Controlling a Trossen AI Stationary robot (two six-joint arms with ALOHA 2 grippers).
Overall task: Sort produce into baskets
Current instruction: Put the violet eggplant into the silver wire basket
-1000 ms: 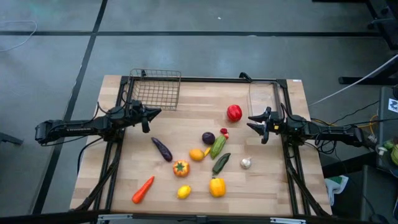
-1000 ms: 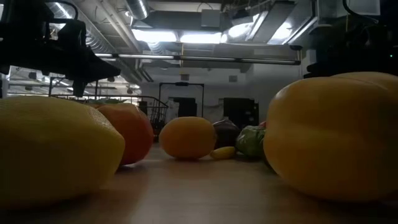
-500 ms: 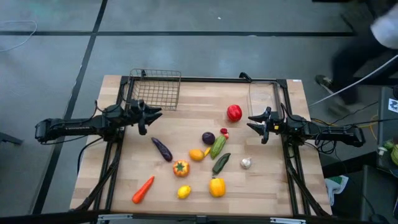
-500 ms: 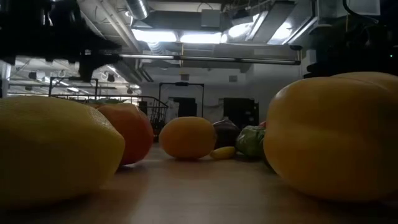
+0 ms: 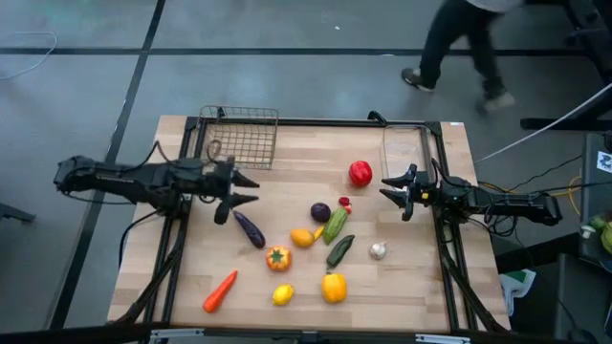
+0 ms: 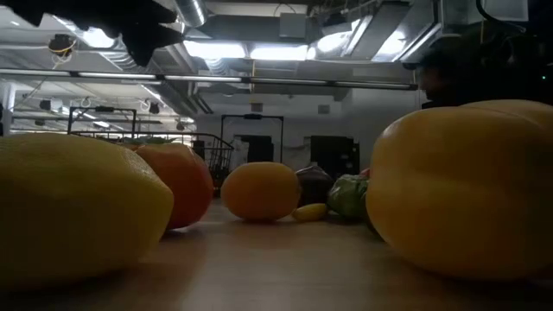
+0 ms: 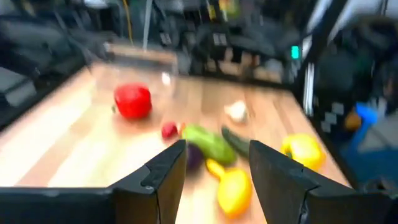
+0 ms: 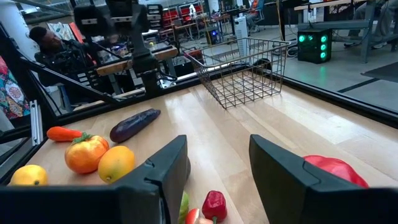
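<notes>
The produce lies loose on the wooden table: a purple eggplant [image 5: 249, 229], a red pepper [image 5: 360, 173], a green cucumber [image 5: 338, 252], an orange [image 5: 302, 237], a garlic bulb [image 5: 378, 250], a yellow pepper [image 5: 334, 287], a lemon [image 5: 282, 294] and others. The wire mesh basket [image 5: 239, 137] stands at the far left and the clear bin [image 5: 404, 151] at the far right. My left gripper [image 5: 247, 190] is open and empty in the air, just beyond the eggplant's far end. My right gripper [image 5: 385, 188] is open and empty beside the clear bin's near end, right of the red pepper.
An orange tomato [image 5: 278, 257] and a red-orange carrot [image 5: 220, 290] lie near the front left. Bare wood lies in front of the wire basket and along the table's left side. A person [image 5: 459, 48] walks on the floor beyond the far edge.
My left gripper has risen and moved a little toward the table's near and right edges, coming closer to the eggplant. A person has walked into view beyond the far edge. The produce has not moved.
</notes>
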